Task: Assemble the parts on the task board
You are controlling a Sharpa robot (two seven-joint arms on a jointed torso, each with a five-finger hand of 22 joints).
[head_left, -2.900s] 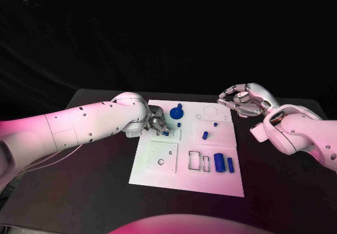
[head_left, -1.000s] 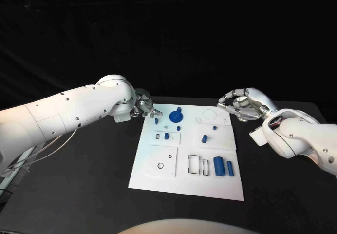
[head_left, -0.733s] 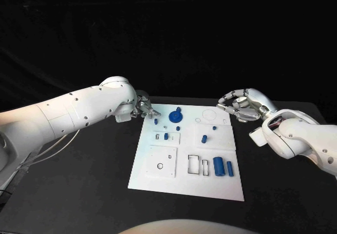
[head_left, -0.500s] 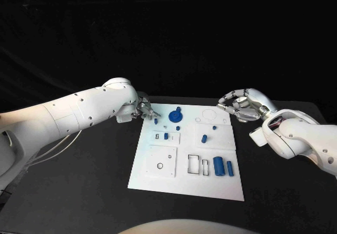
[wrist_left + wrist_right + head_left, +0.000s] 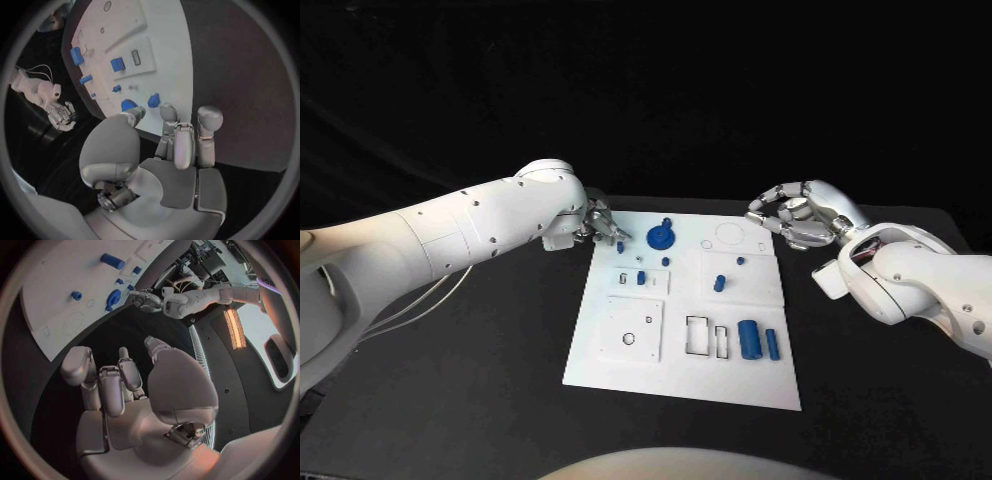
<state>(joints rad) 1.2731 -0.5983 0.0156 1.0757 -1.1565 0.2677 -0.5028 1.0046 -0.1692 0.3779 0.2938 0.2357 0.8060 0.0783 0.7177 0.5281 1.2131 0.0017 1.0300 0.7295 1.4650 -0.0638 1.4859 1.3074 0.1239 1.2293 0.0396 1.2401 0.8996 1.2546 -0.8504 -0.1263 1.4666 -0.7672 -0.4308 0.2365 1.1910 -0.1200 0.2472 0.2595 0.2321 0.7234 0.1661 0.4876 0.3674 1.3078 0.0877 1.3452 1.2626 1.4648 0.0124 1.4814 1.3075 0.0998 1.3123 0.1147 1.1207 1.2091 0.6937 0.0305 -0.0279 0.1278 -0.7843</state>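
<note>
Fingers curled, both hands hold nothing beside task board

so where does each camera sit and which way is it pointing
Head view: on the robot's head, looking down at the black table and the white board; both arms come in, left hand and right hand at the board's far corners.
Left wrist view: behind the left hand, facing along its fingers to the board.
Right wrist view: behind the right hand, facing the board.
Shared: each wrist view also catches the other hand; all three show the blue disc.
</note>
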